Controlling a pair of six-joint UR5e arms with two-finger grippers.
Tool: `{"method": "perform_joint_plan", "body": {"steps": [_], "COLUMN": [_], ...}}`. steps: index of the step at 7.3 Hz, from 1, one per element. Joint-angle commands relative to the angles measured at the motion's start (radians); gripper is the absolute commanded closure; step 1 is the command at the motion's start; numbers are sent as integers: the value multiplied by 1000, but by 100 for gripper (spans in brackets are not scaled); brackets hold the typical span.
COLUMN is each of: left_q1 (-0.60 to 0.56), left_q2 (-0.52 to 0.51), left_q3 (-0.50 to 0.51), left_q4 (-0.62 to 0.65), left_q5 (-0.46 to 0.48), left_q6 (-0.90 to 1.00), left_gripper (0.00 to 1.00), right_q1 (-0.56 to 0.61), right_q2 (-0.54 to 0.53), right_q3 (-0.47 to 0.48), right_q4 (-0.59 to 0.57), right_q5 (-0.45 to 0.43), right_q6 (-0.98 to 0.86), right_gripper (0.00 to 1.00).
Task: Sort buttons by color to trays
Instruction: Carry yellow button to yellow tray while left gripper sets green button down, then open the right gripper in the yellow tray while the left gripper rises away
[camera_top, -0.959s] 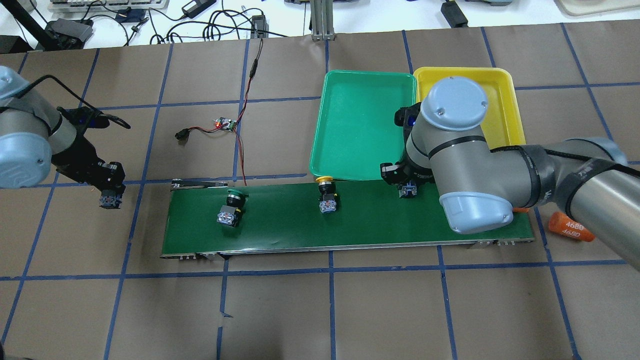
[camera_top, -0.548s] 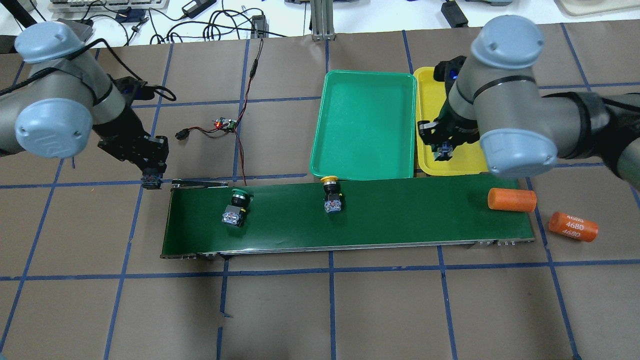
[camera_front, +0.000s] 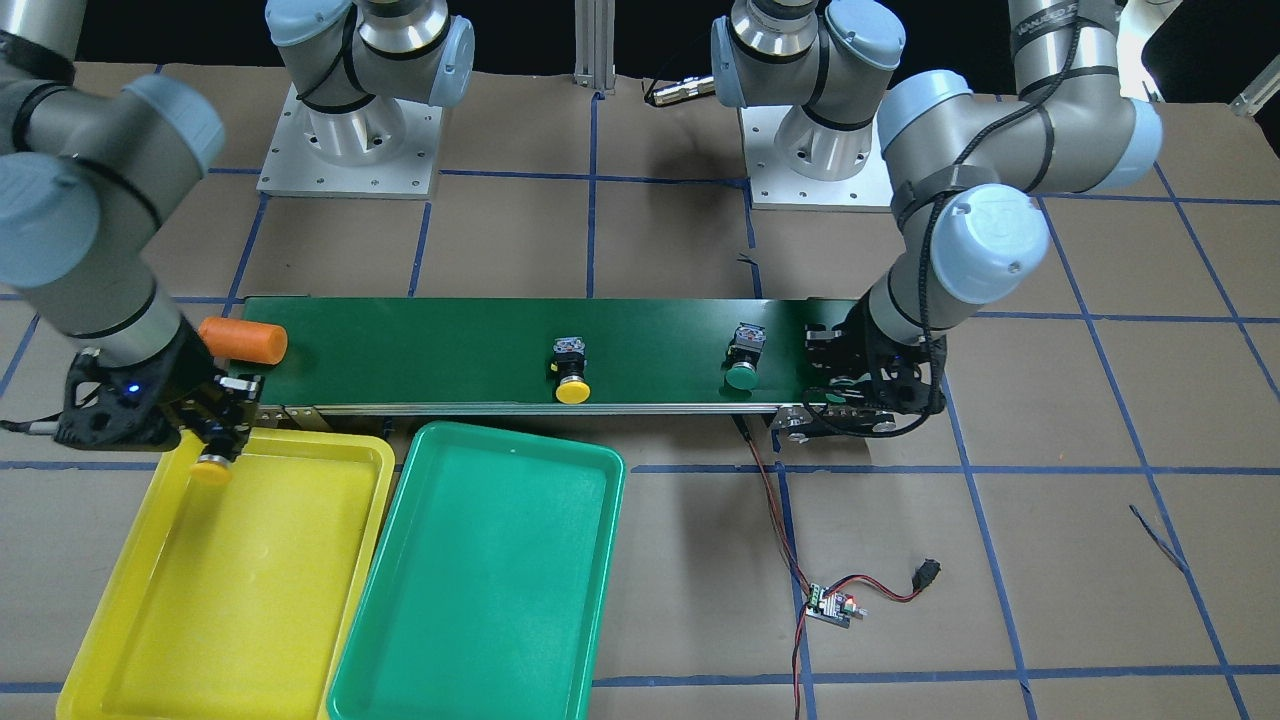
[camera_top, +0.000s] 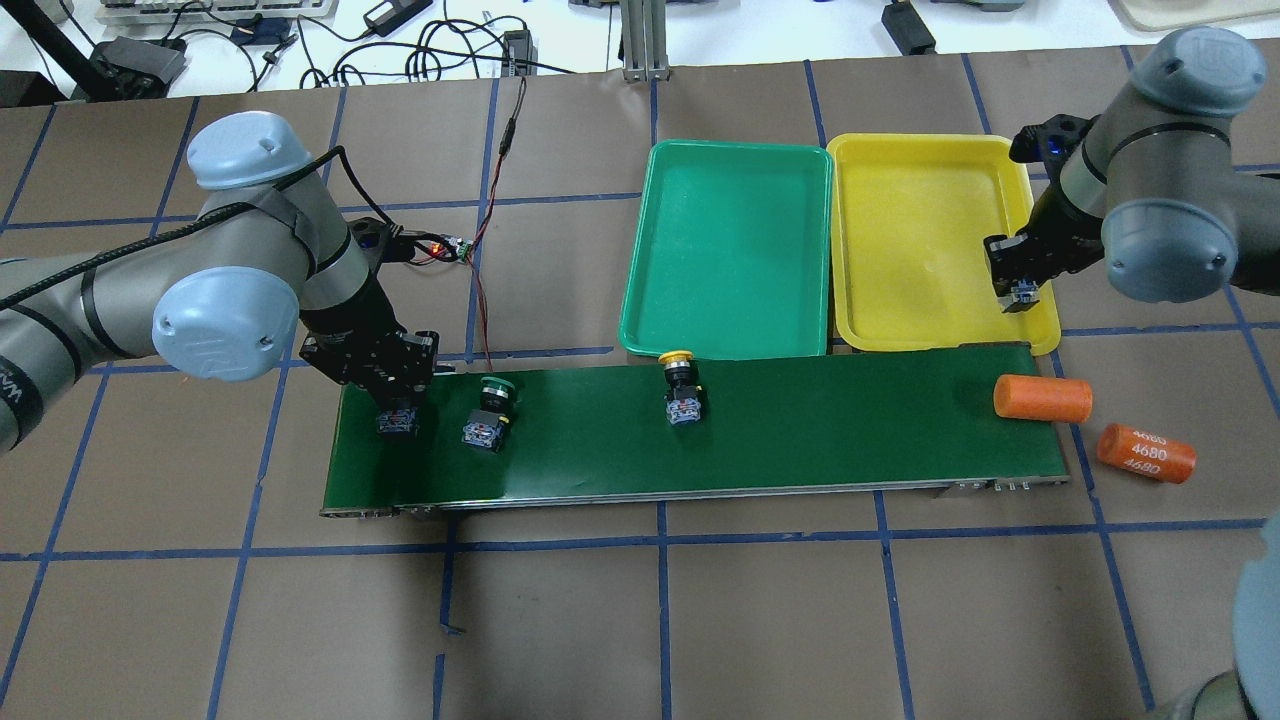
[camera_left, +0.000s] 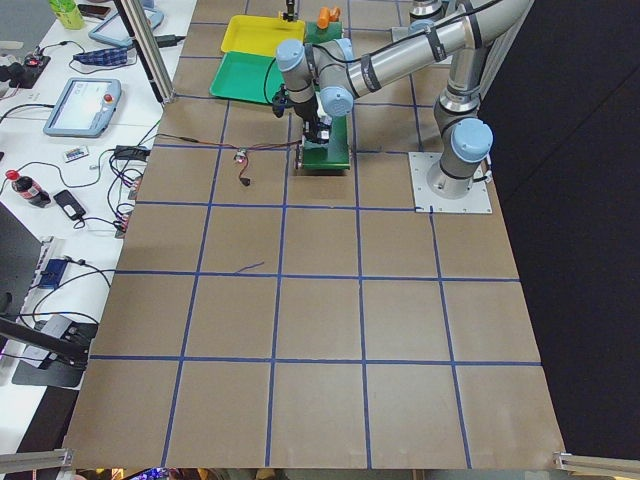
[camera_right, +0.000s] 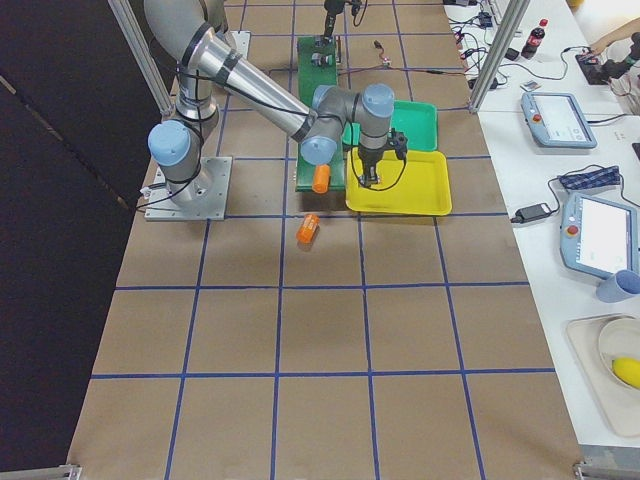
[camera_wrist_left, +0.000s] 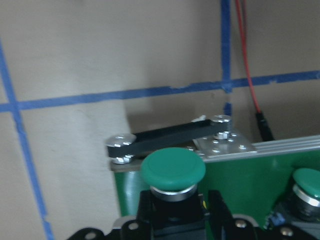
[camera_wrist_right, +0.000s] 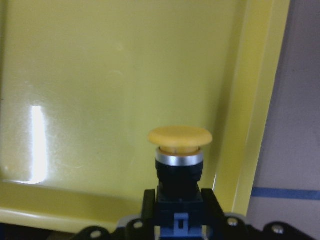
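My left gripper (camera_top: 395, 420) is shut on a green button (camera_wrist_left: 172, 171) over the left end of the dark-green conveyor belt (camera_top: 800, 440); it also shows in the front view (camera_front: 860, 388). My right gripper (camera_top: 1020, 295) is shut on a yellow button (camera_wrist_right: 180, 140) above the right rim of the yellow tray (camera_top: 920, 240). A second green button (camera_top: 490, 410) and a second yellow button (camera_top: 685, 395) lie on the belt. The green tray (camera_top: 730, 250) holds nothing and stands left of the yellow one.
An orange cylinder (camera_top: 1043, 398) lies on the belt's right end and another (camera_top: 1146, 453) on the table beside it. A small circuit board (camera_top: 450, 247) with red and black wires lies behind the belt's left end.
My left gripper has carried its green button rightward from off the belt to over the belt's left end. My right gripper has carried the yellow button from the belt across the yellow tray to its right rim.
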Motion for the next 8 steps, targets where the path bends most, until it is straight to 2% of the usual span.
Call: {"method": "perform_joint_plan", "body": {"steps": [1, 2, 4, 5, 6, 7, 8], "left_q1": [-3, -1, 22, 36, 58, 100, 115], "left_q2": [14, 30, 47, 39, 39, 60, 100], "left_q3": [-2, 6, 166, 234, 274, 282, 296], "left_q4": [3, 4, -73, -117, -117, -166, -184], "left_q5": [-46, -49, -45, -23, -6, 9, 67], "left_q6": [-29, -29, -24, -10, 25, 154, 169], "left_gripper": [0, 0, 0, 0, 0, 0, 0], "right_q1": [-29, -29, -25, -19, -3, 53, 120], "right_q2": [42, 39, 24, -10, -55, -100, -135], "right_q3": [2, 2, 0, -4, -4, -7, -3], "right_q4": [-62, -62, -59, -40, 18, 55, 75], "right_q5": [26, 26, 28, 58, 65, 63, 60], "right_q6": [-71, -68, -65, -48, -12, 16, 100], "right_gripper": [27, 18, 12, 7, 6, 6, 6]}}
